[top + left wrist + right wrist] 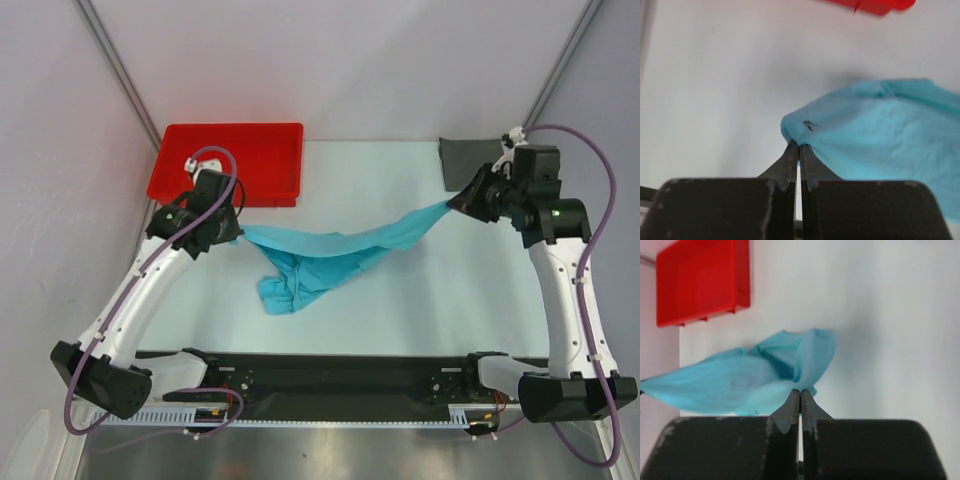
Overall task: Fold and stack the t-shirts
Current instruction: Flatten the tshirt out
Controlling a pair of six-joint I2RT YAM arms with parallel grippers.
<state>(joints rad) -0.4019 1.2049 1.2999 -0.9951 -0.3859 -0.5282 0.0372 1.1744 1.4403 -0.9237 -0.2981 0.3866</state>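
While the left gripper [799, 148] and right gripper [800, 392] tightly pinched the turquoise t-shirt [330, 255] — middle sagging — even outward tension seemed best.

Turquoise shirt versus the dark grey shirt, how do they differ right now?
The turquoise shirt is unfolded and rumpled; the dark grey shirt is a flat folded rectangle. The turquoise shirt is strung between the left gripper and right gripper, pinched in their shut jaws with its middle sagging; the dark grey shirt lies unheld at the far right. The turquoise shirt spans far wider in view. Both are soft cloth shirts.
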